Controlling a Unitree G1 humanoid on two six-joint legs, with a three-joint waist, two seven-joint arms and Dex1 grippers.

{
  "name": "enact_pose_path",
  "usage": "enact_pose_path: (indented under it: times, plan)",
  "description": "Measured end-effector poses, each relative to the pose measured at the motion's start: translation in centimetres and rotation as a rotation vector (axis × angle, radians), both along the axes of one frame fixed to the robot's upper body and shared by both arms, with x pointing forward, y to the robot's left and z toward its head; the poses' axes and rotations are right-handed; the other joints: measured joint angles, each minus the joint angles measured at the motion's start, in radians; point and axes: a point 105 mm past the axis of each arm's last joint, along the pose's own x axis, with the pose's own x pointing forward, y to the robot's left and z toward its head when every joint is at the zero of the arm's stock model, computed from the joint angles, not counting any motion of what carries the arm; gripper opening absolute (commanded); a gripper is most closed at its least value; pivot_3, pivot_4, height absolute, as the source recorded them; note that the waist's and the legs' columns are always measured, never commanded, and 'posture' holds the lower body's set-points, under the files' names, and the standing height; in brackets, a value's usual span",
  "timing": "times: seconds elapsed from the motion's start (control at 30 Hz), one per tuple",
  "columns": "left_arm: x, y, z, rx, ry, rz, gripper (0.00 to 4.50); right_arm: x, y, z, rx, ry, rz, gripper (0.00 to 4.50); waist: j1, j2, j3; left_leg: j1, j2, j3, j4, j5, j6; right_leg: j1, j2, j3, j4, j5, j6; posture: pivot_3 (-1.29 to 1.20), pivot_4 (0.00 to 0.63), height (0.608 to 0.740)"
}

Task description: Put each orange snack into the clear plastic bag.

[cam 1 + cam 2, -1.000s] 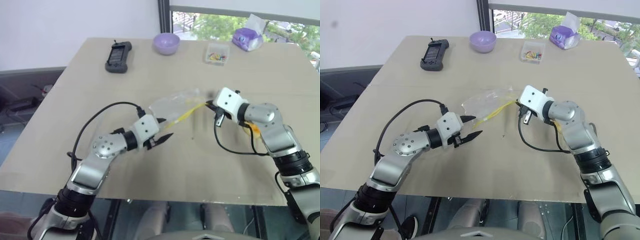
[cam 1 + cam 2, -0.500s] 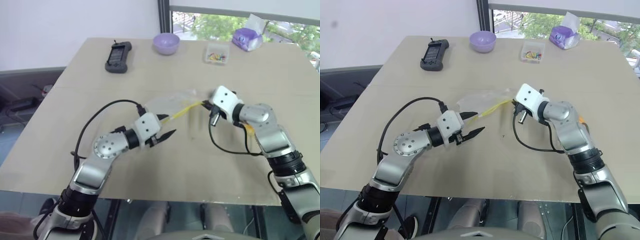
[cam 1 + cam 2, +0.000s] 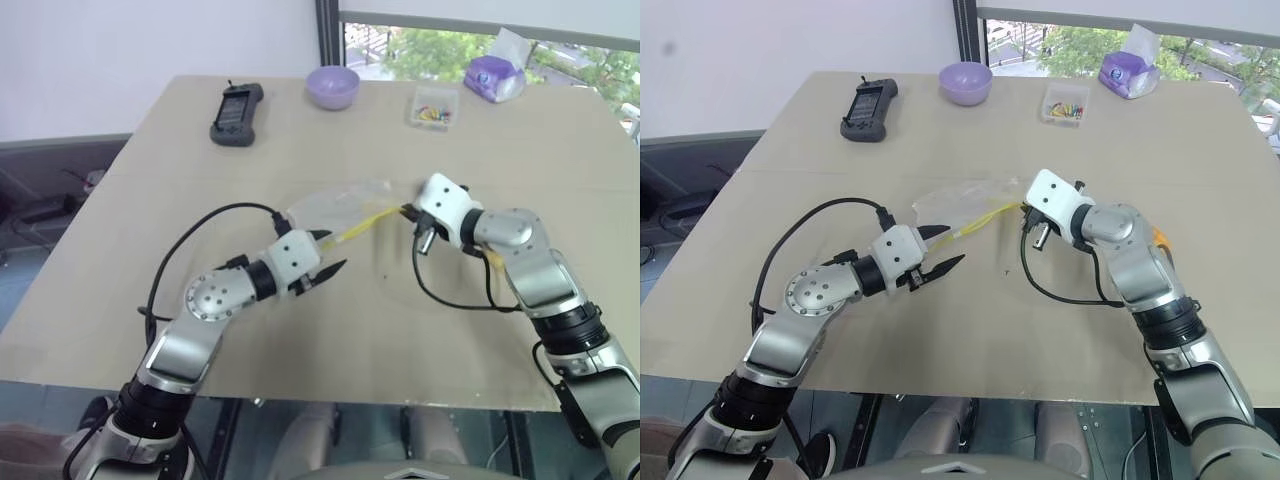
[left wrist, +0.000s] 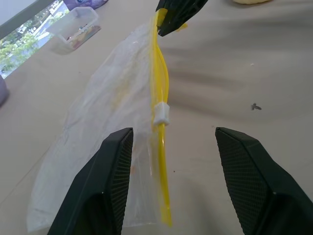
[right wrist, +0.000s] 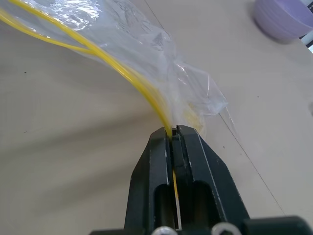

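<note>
Since a second ago the bag has been drawn a little leftward and its near end lifted nearer the left pincer; the right pincer is kept clamped on the yellow strip; the left pincer's jaws are held apart astride that strip, nothing gripped; a second hold seems prepared for opening; the snack is left on the table beyond the right arm.

The bench is plain beige. The clear plastic bag is see-through with a yellow strip and a small white slider. Both claws have black fingers. The far bowl is lilac, and the handheld device is dark grey.
</note>
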Motion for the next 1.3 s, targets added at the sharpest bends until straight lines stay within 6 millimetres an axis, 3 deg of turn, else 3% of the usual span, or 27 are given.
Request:
enact_pose_path:
  times: [0.1, 0.2, 0.27, 0.93, 1.3]
  plan:
    - [0.0, 0.0, 0.0, 0.001, -0.003, 0.002, 2.09, 0.0, 0.0, 0.0, 0.001, 0.0, 0.001, 0.0, 0.0, 0.0, 0.0, 0.0, 0.0, 0.0, 0.0, 0.0, 0.0, 0.0, 0.0, 0.0, 0.0, 0.0, 0.0, 0.0, 0.15, 0.74]
    - [0.1, 0.1, 0.1, 0.0, -0.005, 0.004, 0.68, 0.0, 0.1, 0.0, 0.004, 0.0, 0.002, 0.0, 0.0, 0.0, 0.0, 0.0, 0.0, 0.0, 0.0, 0.0, 0.0, 0.0, 0.0, 0.0, 0.0, 0.0, 0.0, 0.0, 0.15, 0.74]
    - [0.1, 0.2, 0.2, -0.001, -0.009, 0.007, 0.07, 0.0, 0.1, 0.0, 0.004, 0.001, 0.003, 0.0, 0.0, 0.0, 0.0, 0.0, 0.0, 0.0, 0.0, 0.0, 0.0, 0.0, 0.0, 0.0, 0.0, 0.0, 0.0, 0.0, 0.15, 0.74]
    - [0.7, 0.8, 0.0, -0.001, -0.035, 0.047, 0.07, -0.1, 0.3, 0.0, 0.017, 0.007, 0.011, 0.0, 0.0, 0.0, 0.0, 0.0, 0.0, 0.0, 0.0, 0.0, 0.0, 0.0, 0.0, 0.0, 0.0, 0.0, 0.0, 0.0, 0.15, 0.74]
    - [1.5, 1.5, 2.7, -0.093, -0.155, 0.089, 0.07, -0.1, 0.5, 0.5, 0.033, 0.01, 0.021, 0.0, 0.0, 0.0, 0.0, 0.0, 0.0, 0.0, 0.0, 0.0, 0.0, 0.0, 0.0, 0.0, 0.0, 0.0, 0.0, 0.0, 0.15, 0.74]
